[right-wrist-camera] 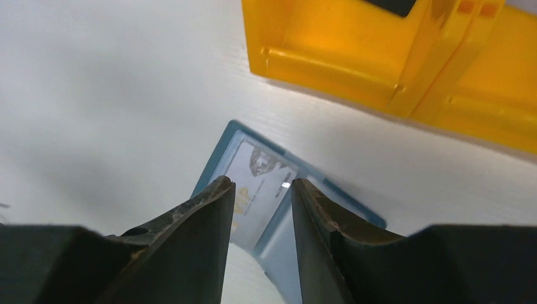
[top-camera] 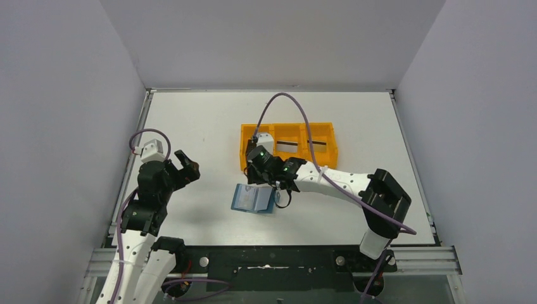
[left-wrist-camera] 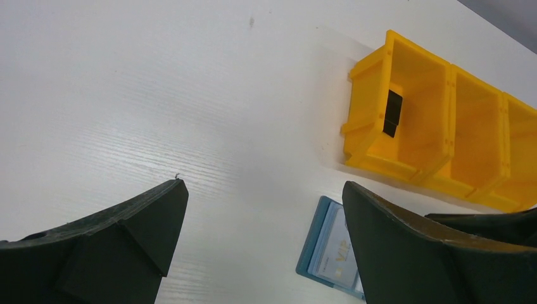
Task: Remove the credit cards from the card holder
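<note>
Left gripper (top-camera: pixel 185 166) hangs wide open over the table (top-camera: pixel 190 120), holding nothing. Next I see the card holder (top-camera: pixel 253 199) lying unfolded, a card (right-wrist-camera: pixel 258 176) lettered "VIP" in its pocket. My right gripper (right-wrist-camera: pixel 261 185) hovers above that card, jaws narrowly parted, gripping nothing. Behind, the tray (top-camera: pixel 288 126) holds a black card (left-wrist-camera: pixel 392 114) in its left bin.

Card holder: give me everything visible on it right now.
The card holder lies open, flat on the white table, on the near side of the orange tray, apart from it. Teal-blue edge, lighter blue-grey inner faces, soft-looking. One pocket holds a silver-grey card marked VIP. The right gripper hangs over its right half, jaws narrowly apart; contact cannot be told.
</note>
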Tool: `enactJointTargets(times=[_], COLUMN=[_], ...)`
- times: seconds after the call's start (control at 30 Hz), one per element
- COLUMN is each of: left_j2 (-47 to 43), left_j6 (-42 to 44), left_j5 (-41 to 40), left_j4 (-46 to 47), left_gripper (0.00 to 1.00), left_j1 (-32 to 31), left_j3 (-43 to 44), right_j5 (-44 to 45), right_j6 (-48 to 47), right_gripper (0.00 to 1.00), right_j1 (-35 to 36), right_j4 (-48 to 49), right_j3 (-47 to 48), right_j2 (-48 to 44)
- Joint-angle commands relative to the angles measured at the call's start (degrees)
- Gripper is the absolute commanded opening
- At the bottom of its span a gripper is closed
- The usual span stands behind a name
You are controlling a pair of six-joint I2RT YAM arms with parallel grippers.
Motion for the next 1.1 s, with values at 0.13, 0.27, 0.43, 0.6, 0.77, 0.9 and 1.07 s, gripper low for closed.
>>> enactJointTargets(times=[0.13, 0.27, 0.43, 0.6, 0.77, 0.9, 1.07], left_j2=[-0.96, -1.75, -1.43, -1.53, -1.88, -1.64, -0.95], left_j6=[-0.67, -1.5, -1.52, -1.59, -1.68, -1.69, -1.71], left_j5=[0.02, -0.84, -0.52, -0.6, -0.82, -0.42, 0.05], left_j4=[2.11, 2.1, 2.37, 2.3, 2.29, 2.36, 2.46], left_gripper=[0.96, 0.96, 0.96, 0.96, 0.96, 0.96, 0.96], left_j1=[0.47, 0.43, 0.43, 0.43, 0.43, 0.43, 0.43], left_j3=[1.5, 1.5, 1.5, 1.5, 1.5, 1.5, 1.5], right_j5=[9.12, 13.74, 12.76, 14.42, 14.09, 13.67, 12.67], right_j6=[12.07, 17.27, 16.86, 16.82, 18.0, 18.01, 16.33], right_gripper=[0.42, 0.42, 0.41, 0.41, 0.4, 0.34, 0.16], right_j1=[6.38, 8.12, 9.56, 10.94, 11.0, 10.98, 10.84], right_j4=[-3.35, -8.17, -8.91, -11.87, -14.35, -13.99, -14.11], right_j3=[1.76, 2.55, 5.38, 8.03, 8.89, 7.84, 8.52], right_j2=[2.39, 4.97, 8.97, 11.85, 14.76, 15.38, 16.79])
